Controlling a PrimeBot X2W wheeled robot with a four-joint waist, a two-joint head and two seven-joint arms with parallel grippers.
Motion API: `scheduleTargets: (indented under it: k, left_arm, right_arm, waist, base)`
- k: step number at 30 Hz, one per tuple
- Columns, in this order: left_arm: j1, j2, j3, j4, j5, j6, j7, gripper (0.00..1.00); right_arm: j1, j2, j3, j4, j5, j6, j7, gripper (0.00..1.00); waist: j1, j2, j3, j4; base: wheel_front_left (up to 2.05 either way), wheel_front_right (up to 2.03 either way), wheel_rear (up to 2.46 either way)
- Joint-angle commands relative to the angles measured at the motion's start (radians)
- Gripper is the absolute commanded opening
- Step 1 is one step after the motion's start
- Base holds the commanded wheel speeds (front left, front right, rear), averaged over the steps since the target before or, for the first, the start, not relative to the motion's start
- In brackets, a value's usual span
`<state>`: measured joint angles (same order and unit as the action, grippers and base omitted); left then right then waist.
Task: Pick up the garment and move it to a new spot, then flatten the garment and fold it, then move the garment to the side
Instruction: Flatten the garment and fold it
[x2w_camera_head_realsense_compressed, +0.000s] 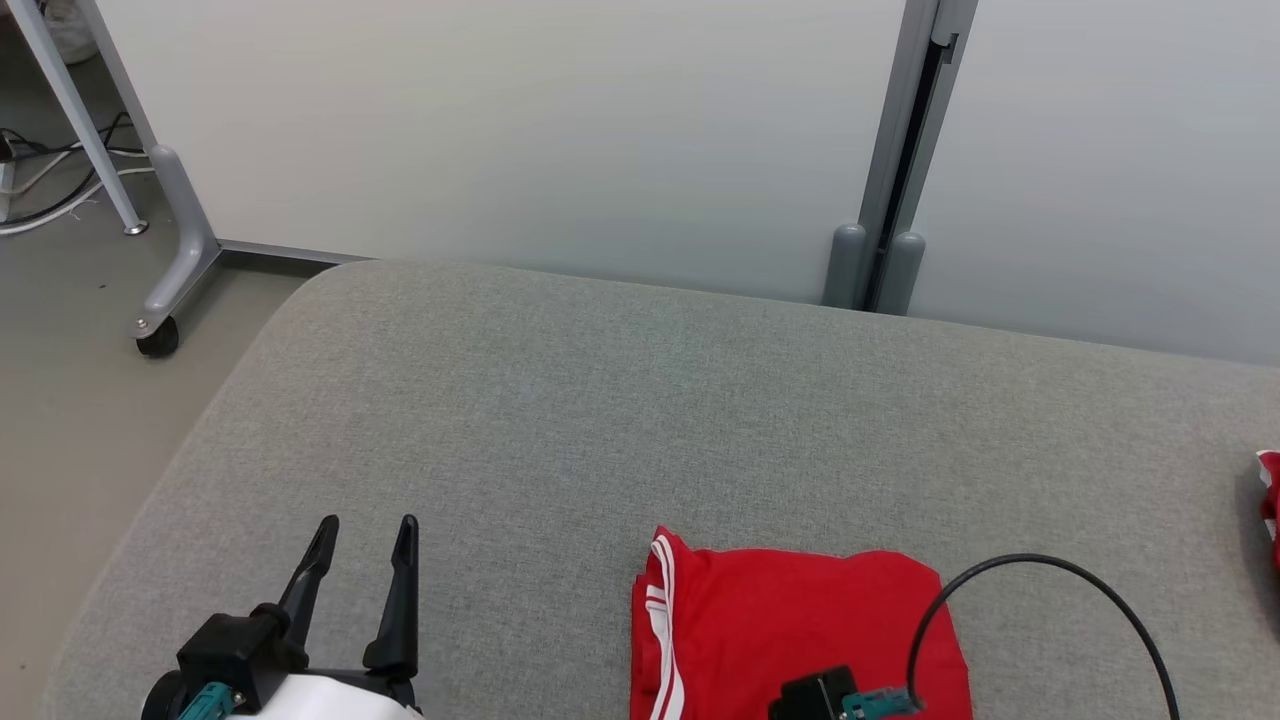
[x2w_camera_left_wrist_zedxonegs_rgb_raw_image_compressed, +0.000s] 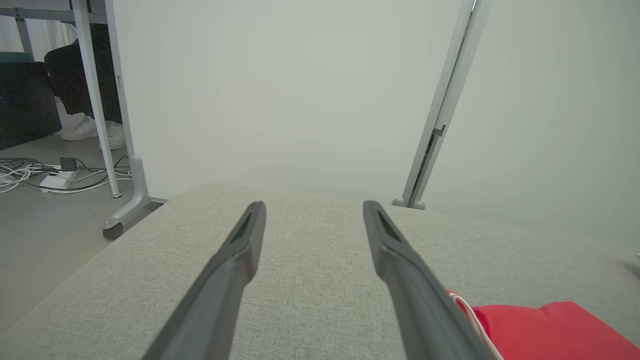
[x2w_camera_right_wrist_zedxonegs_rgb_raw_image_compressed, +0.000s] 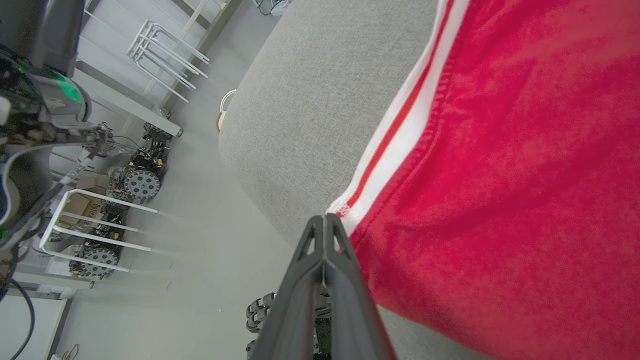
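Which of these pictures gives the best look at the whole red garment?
The head view: the red garment lies folded on the grey cushion, most of its outline visible. The right wrist view gives close-up fabric and white stripe; the left wrist view catches one corner.

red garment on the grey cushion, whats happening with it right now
A two-armed robot is working on the red garment, which lies folded into a compact rectangle on the grey cushion, its white-striped edge towards the robot's left. The right gripper is shut, its tips at the end of that striped edge; whether cloth is pinched between them is not clear. The left gripper is open over bare cushion, apart from the garment.
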<state>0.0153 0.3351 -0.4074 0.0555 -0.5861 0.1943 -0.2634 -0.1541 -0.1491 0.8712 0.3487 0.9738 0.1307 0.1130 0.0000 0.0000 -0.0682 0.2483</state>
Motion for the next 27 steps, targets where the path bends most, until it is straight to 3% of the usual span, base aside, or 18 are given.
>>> scheduleTargets:
  k: [1,7,11,13,14,15,16,20,27]
  left_arm:
    - [0.004,-0.002,0.002,0.004,0.01,-0.008,-0.001,1.0]
    - [0.012,-0.004,0.013,-0.005,0.019,-0.003,-0.001,1.0]
    - [0.016,-0.008,0.024,-0.018,0.028,-0.003,-0.001,1.0]
    - [0.017,-0.009,0.026,-0.021,0.031,-0.003,-0.001,1.0]
    - [0.018,-0.011,0.028,-0.024,0.033,-0.004,-0.001,1.0]
    - [0.018,-0.011,0.03,-0.026,0.034,-0.007,-0.001,1.0]
    - [0.019,-0.012,0.035,-0.028,0.037,-0.008,-0.001,1.0]
    - [0.023,-0.012,0.071,-0.047,0.046,-0.013,-0.001,1.0]
    - [0.051,-0.02,0.133,-0.083,0.073,-0.043,-0.001,1.0]
  right_arm:
    - [-0.031,-0.004,0.053,-0.034,0.036,0.0,-0.017,0.0]
    - [-0.084,-0.055,0.059,-0.105,0.075,0.0,-0.081,0.0]
    - [-0.139,-0.157,-0.011,-0.154,0.048,0.001,-0.144,0.0]
    - [-0.147,-0.176,-0.037,-0.158,0.04,0.0,-0.157,0.0]
    - [-0.151,-0.194,-0.055,-0.16,0.035,0.0,-0.159,0.09]
    - [-0.155,-0.21,-0.074,-0.164,0.024,0.0,-0.16,0.95]
    - [-0.16,-0.222,-0.098,-0.171,0.018,0.0,-0.17,1.0]
    - [-0.17,-0.261,-0.186,-0.202,-0.042,0.0,-0.206,1.0]
    - [-0.098,-0.251,-0.343,-0.208,-0.21,0.0,-0.324,1.0]
  waist:
    - [0.0,0.0,0.001,-0.006]
    - [0.0,0.0,-0.001,-0.029]
    - [0.0,0.0,-0.003,-0.063]
    - [0.0,0.0,-0.003,-0.07]
    - [0.0,0.0,-0.003,-0.078]
    - [0.0,0.0,-0.003,-0.085]
    - [0.0,0.0,-0.003,-0.093]
    - [0.0,0.0,-0.003,-0.127]
    - [0.0,0.0,0.001,-0.169]
  base:
    - [0.0,0.0,0.0]
    - [0.0,0.0,0.0]
    - [0.0,0.0,0.0]
    - [0.0,0.0,0.0]
    - [0.0,0.0,0.0]
    - [0.0,0.0,0.0]
    - [0.0,0.0,0.0]
    - [0.0,0.0,0.0]
    - [0.0,0.0,0.0]
